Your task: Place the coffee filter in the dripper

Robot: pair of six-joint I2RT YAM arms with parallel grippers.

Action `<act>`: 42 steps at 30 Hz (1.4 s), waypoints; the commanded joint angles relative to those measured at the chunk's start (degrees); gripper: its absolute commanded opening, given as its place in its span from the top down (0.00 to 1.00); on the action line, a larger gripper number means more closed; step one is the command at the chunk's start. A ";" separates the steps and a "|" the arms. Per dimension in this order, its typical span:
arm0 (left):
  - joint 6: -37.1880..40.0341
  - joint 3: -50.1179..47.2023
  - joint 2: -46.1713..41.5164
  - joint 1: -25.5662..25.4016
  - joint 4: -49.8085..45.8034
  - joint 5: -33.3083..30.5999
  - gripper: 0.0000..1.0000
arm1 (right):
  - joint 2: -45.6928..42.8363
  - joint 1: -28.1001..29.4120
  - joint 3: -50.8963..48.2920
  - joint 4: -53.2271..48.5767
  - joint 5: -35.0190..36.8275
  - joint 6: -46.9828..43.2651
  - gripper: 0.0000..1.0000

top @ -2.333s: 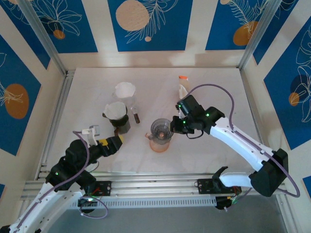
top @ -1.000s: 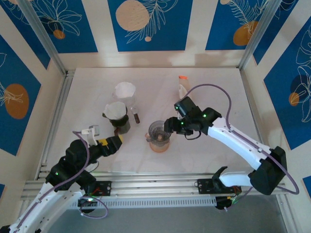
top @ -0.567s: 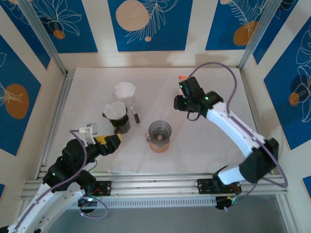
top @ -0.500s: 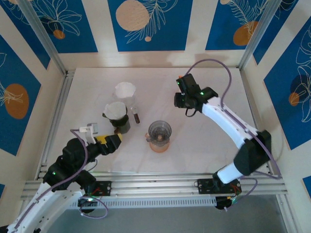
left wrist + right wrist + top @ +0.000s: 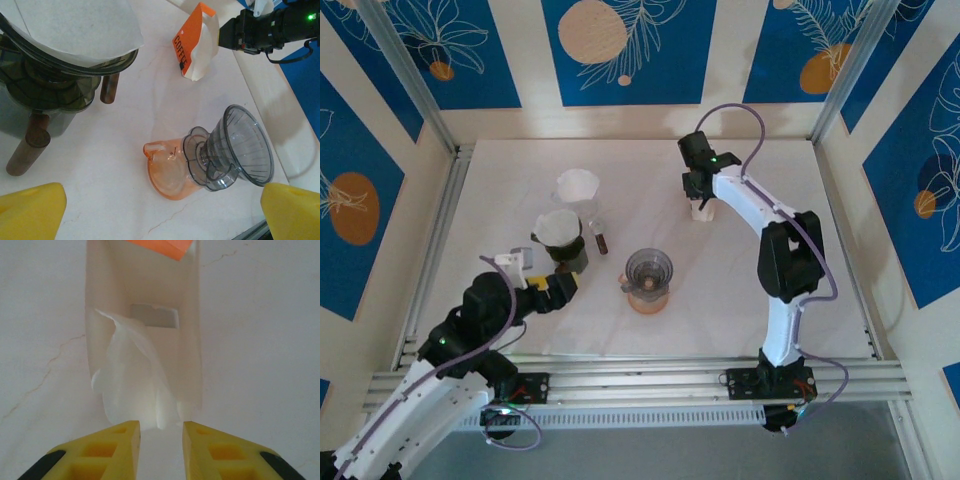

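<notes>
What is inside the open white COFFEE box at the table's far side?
White paper filters stick out of the box, the right fingers flanking their lower edge. A grey slot shows behind them; how many filters are stacked is hidden.

We see a white tabletop (image 5: 770,290) veined with faint grey cracks, like marble. The walls (image 5: 620,50) carry blue panels with white line-drawn leaves and peach and orange discs, parted by cream stripes. The dripper (image 5: 242,150) is clear smoky grey, on a translucent orange server (image 5: 167,175). Near the far edge, the filter box (image 5: 200,45) is cream with an orange flap lettered dark, and the coffee filter (image 5: 132,375) in it is white. The left claw (image 5: 160,212) and right claw (image 5: 161,430) are yellow. Toward the left edge, a darker second dripper (image 5: 55,85) has a white paper liner (image 5: 75,25) and brown handles (image 5: 27,150).
</notes>
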 commanded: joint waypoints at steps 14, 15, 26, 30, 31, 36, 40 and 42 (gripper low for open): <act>1.47 0.93 2.90 0.64 4.76 0.00 0.00 | 6.84 -0.64 7.08 1.10 4.14 -6.55 0.72; 1.47 0.92 2.91 0.61 4.80 0.00 0.00 | 7.18 -0.55 7.29 0.98 4.15 -6.64 0.72; 1.30 1.06 2.91 0.55 4.47 0.13 0.00 | 9.31 -0.16 7.56 1.42 6.39 -7.10 0.92; 1.30 0.97 2.84 0.58 4.60 0.00 0.00 | 6.74 0.37 5.65 2.51 6.44 -6.93 1.00; 1.39 0.93 2.82 0.62 4.52 0.00 0.00 | 5.93 0.44 5.28 2.46 6.39 -6.69 1.00; 1.04 1.02 2.58 0.58 4.81 0.78 0.00 | -1.77 1.48 0.55 0.53 4.16 -3.19 1.00; 0.61 1.20 2.80 0.57 5.42 2.40 0.00 | -9.71 3.26 -4.35 -1.91 3.37 0.64 1.00; 0.22 1.44 2.91 0.63 5.65 3.69 0.00 | -14.44 5.12 -7.12 -2.68 4.32 1.40 1.00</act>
